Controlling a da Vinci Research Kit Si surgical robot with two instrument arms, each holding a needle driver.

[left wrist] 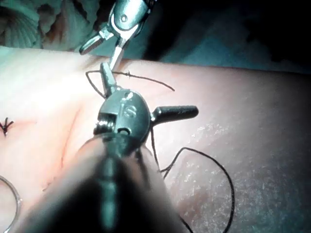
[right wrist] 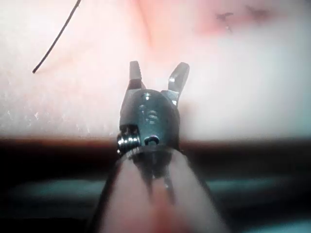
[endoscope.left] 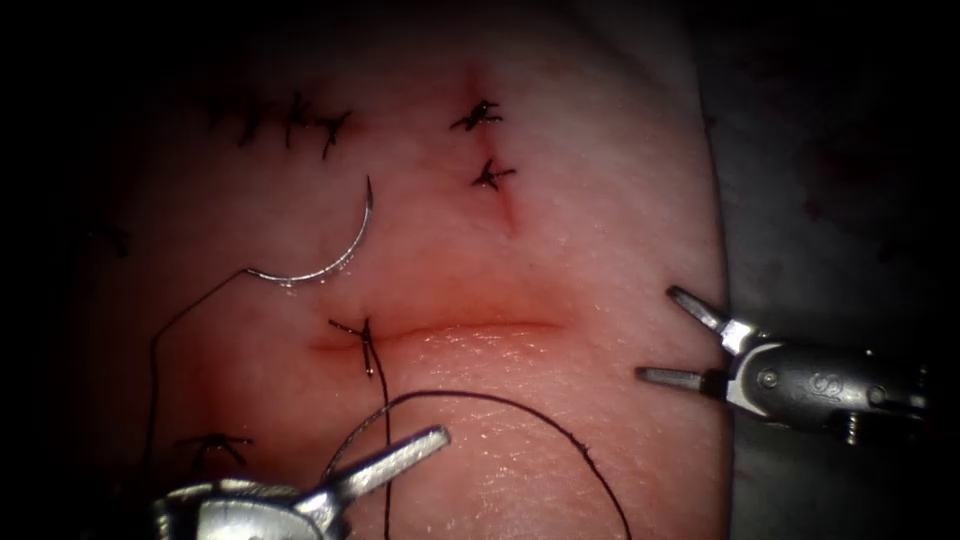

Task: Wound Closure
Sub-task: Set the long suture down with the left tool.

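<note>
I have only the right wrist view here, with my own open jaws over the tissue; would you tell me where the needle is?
Observer: The needle lies free on the tissue, above the cut toward its left end, held by neither tool.
Operator: And the left tool?
Observer: The left tool has its jaws wide open and holds nothing.
Operator: Where does the thread run?
Observer: The thread loops below the cut from a stitch at its left end.
</note>
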